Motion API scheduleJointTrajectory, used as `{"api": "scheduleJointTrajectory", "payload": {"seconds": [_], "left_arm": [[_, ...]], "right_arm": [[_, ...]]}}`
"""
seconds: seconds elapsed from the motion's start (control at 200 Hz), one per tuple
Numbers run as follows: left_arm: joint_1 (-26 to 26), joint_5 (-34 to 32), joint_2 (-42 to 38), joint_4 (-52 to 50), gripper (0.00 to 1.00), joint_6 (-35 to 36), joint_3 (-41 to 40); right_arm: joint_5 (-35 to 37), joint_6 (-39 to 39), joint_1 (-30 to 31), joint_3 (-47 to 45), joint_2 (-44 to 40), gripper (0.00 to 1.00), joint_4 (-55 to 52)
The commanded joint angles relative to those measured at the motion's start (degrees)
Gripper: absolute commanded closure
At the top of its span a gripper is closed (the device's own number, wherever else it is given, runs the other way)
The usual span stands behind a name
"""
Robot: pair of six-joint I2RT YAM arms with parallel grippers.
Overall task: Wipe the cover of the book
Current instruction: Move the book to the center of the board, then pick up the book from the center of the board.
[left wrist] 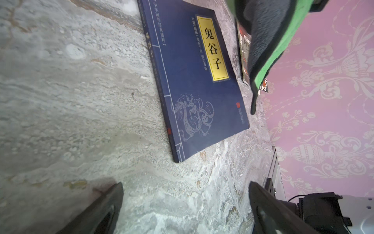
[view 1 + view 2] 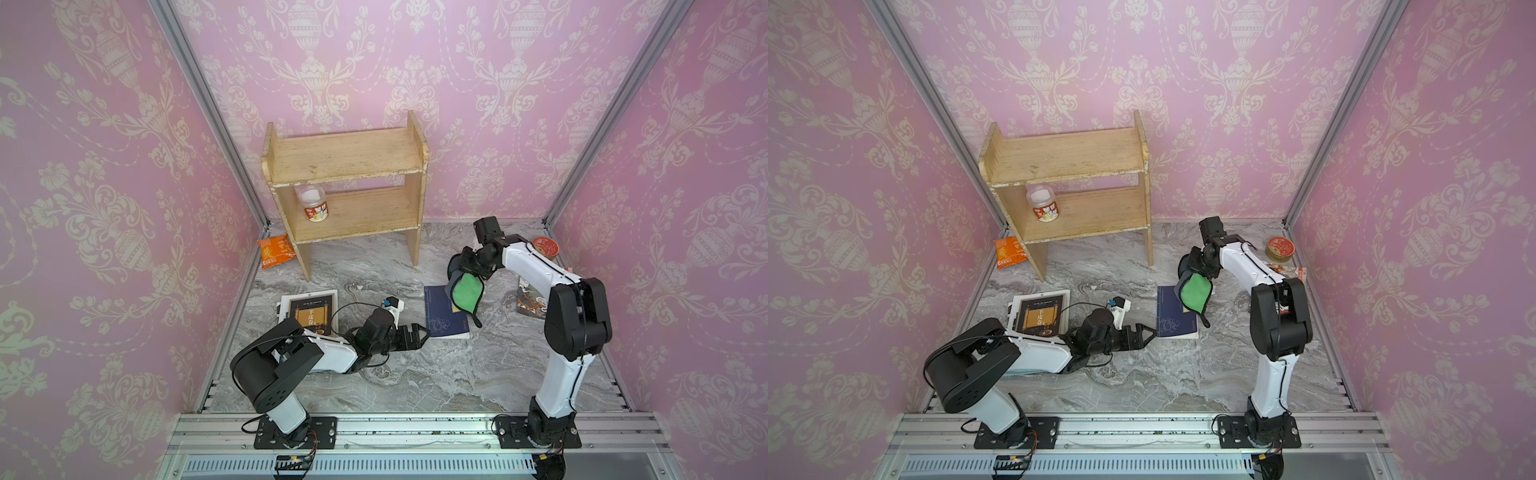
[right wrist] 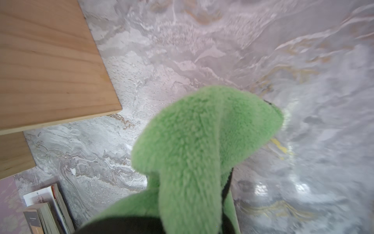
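- A marble-patterned table (image 2: 415, 374) is seen from above, with clock directions taken from a top view.
- A dark blue book (image 2: 446, 311) (image 2: 1177, 311) is laid flat, cover up, close to the table's centre, slightly toward 3 o'clock. In the left wrist view a yellow title label and a pale dragon drawing are shown on its cover (image 1: 198, 81).
- The left gripper (image 2: 419, 332) (image 1: 185, 184) is held low at the book's 8 o'clock corner, just beside it and apart from it. Its jaws are spread wide and nothing is held.
- The right gripper (image 2: 465, 274) is clamped on a green cloth (image 2: 465, 293) (image 3: 202, 152), which is hung over the book's 1 o'clock corner. Whether the cover is touched cannot be told.
- A wooden shelf (image 2: 345, 183) is placed at 11 o'clock, with a jar (image 2: 311, 203) on its lower board.
- A second book (image 2: 309, 311) is laid at 9 o'clock.
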Motion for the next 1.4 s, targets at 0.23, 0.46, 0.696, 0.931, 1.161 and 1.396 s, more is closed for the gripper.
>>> {"api": "scheduleJointTrajectory", "payload": {"seconds": [0.23, 0.46, 0.696, 0.931, 1.161, 1.396], "left_arm": [[-0.8, 0.6, 10.0, -1.0, 0.01, -7.1, 4.3], [-0.8, 3.1, 13.9, 4.4, 0.03, -10.2, 5.5], [-0.8, 6.8, 14.0, 11.4, 0.13, -12.6, 6.0], [-0.9, 9.9, 12.3, 15.6, 0.21, -12.8, 6.7], [-1.0, 5.9, 12.3, 3.7, 0.15, -12.7, 8.4], [-1.4, -2.2, 11.5, -17.5, 0.09, -6.5, 13.5]], "right_arm": [[-2.6, -1.6, 2.5, -22.5, -7.2, 1.00, 7.4], [0.0, -0.9, 2.6, -30.7, -7.4, 1.00, 8.8], [-2.5, 0.5, 2.5, -37.1, -7.2, 1.00, 12.9], [-5.1, 3.1, 2.6, -39.7, -6.7, 1.00, 15.9], [-4.2, 2.8, 2.5, -39.9, -7.1, 1.00, 15.4], [-9.9, 6.0, 2.9, -42.2, -4.5, 1.00, 19.4]]}}
